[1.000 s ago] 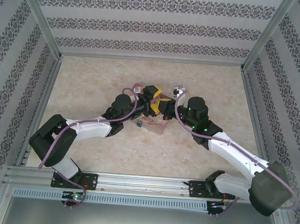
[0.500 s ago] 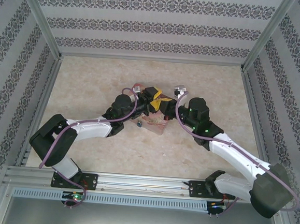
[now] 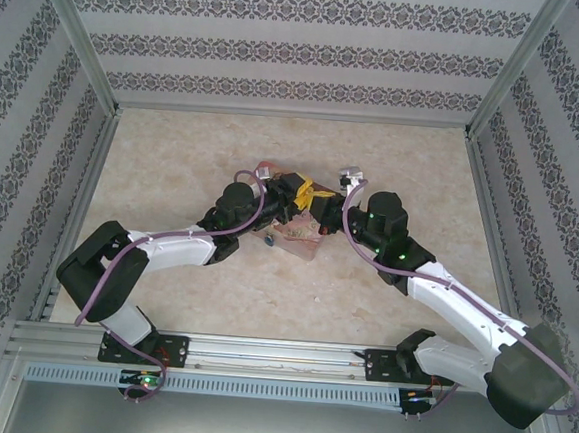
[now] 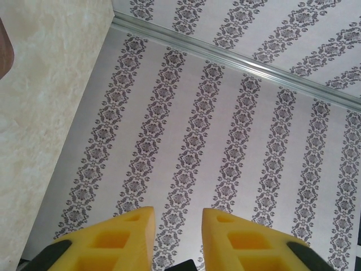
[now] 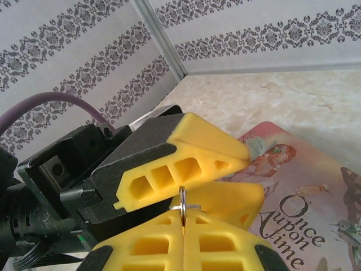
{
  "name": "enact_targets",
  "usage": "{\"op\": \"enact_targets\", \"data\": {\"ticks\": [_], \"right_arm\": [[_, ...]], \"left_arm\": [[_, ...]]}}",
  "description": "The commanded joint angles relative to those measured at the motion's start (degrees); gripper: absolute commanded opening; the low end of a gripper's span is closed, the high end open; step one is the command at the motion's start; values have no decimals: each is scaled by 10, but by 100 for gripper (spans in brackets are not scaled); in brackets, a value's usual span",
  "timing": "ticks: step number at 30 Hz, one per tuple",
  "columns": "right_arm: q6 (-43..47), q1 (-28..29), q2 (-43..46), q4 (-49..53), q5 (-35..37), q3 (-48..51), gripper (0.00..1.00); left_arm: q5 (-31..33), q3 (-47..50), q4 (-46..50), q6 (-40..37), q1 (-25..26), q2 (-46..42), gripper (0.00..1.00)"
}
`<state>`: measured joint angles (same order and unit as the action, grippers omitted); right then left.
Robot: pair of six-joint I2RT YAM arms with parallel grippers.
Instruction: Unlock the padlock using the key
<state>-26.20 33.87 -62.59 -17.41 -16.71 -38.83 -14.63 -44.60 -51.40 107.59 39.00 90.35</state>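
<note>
Two arms meet mid-table over the pink tin. The right gripper is clamped tight on the key, ringed end poking out. The left gripper shows a narrow, empty gap. Overhead, the blue padlock lies just beside the tin's corner.
</note>
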Motion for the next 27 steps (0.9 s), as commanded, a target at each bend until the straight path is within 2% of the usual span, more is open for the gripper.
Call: {"op": "enact_targets", "data": {"ticks": [1, 13, 20, 24, 27], "right_arm": [[9, -4, 13, -1, 12, 11, 0], [7, -3, 19, -1, 12, 14, 0], [7, -6, 33, 2, 9, 18, 1], [9, -16, 52, 13, -6, 21, 14], [0, -38, 75, 26, -38, 25, 24]], "left_arm": [[6, -4, 7, -17, 1, -28, 25], [7, -2, 27, -33, -1, -42, 9], [4, -10, 95, -85, -7, -73, 0], [-4, -26, 173, -158, -22, -107, 0], [-13, -52, 263, -257, -38, -145, 0]]}}
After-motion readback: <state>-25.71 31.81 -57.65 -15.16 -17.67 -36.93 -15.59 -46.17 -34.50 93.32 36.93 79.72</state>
